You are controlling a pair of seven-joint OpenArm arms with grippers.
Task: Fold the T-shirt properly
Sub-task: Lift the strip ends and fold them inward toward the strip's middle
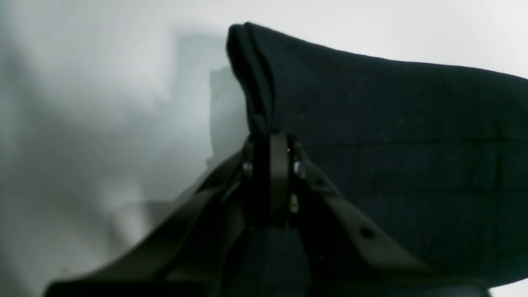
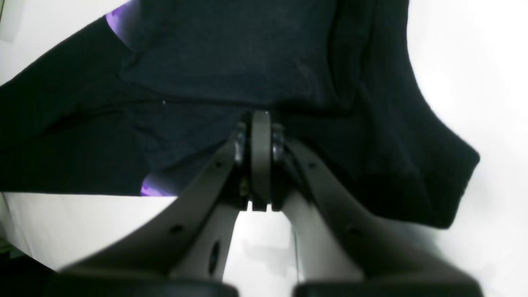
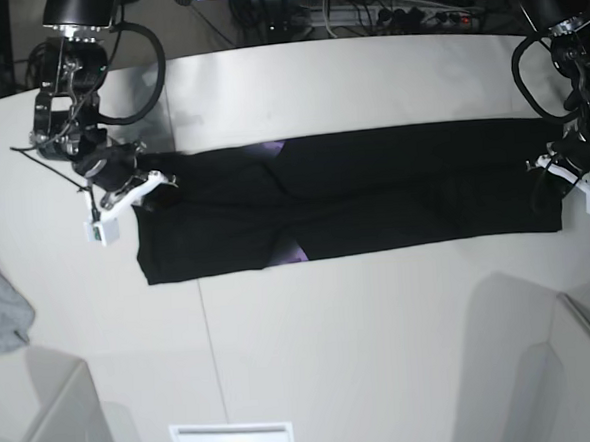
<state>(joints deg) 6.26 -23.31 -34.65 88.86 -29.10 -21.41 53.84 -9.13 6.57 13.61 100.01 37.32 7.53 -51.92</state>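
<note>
Shirt strip stretched between both claws.
Black cloth T-shirt [image 3: 354,202] lies lengthwise across white bench [image 3: 333,349]; left claw [image 1: 272,138] clamps one short end, right claw [image 2: 260,117] pinches the opposite end.

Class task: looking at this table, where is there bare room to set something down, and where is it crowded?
Bare table lies in front of the T-shirt, and a narrower strip behind it. The shirt's ends are crowded: the left gripper and the right gripper each pinch cloth there. The grey cloth sits at one edge.
</note>
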